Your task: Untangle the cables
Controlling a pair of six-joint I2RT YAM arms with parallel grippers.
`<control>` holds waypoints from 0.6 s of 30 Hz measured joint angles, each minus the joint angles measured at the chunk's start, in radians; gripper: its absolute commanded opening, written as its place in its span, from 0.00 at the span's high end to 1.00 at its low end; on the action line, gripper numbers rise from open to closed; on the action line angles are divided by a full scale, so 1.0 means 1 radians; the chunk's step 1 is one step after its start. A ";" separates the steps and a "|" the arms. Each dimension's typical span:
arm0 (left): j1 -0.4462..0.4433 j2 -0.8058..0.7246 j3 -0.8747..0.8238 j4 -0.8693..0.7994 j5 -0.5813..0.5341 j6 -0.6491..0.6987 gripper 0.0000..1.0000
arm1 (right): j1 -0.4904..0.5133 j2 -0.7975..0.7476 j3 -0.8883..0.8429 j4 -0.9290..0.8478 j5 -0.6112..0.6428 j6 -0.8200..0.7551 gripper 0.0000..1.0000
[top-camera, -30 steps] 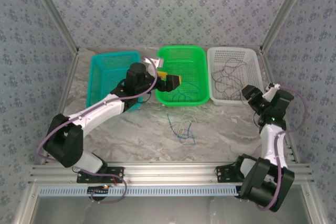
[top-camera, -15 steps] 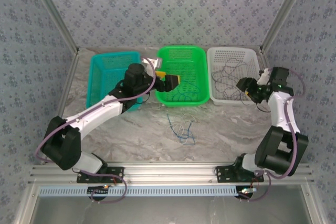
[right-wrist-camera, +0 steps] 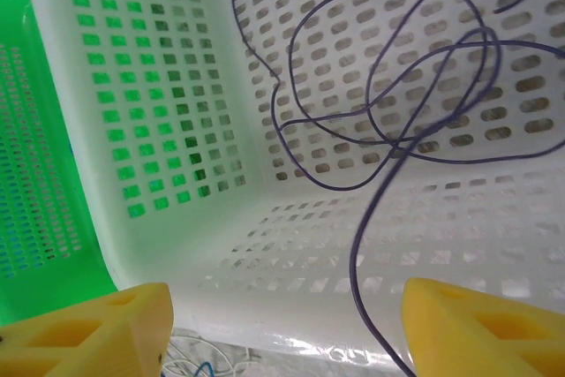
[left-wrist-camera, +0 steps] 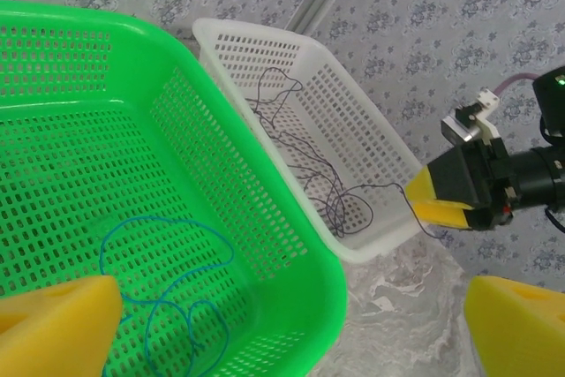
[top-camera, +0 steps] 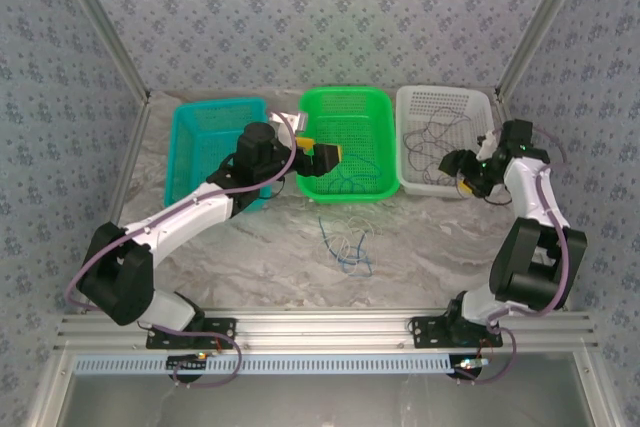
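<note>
A small tangle of blue and pale cables lies on the table in front of the green basket. A blue cable is coiled inside that basket. A dark cable sprawls in the white basket, and one strand trails over the near rim. My left gripper hovers open over the green basket's left side, yellow pads wide apart. My right gripper is open at the white basket's front right, with the trailing strand between its pads.
A teal basket stands left of the green one, under my left arm. All three baskets line the back of the marbled table. Patterned walls and metal posts close in the sides.
My right arm has dipped and turned at the white basket's front right corner. The left arm has stayed over the green basket.
</note>
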 measured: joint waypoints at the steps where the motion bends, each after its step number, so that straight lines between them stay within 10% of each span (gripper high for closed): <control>1: 0.000 0.000 0.000 0.000 -0.003 0.000 0.01 | 0.006 0.021 0.021 -0.001 -0.004 0.002 0.28; 18: 0.003 -0.052 -0.022 -0.026 -0.044 0.005 0.00 | 0.051 0.235 0.192 0.097 -0.051 0.054 0.27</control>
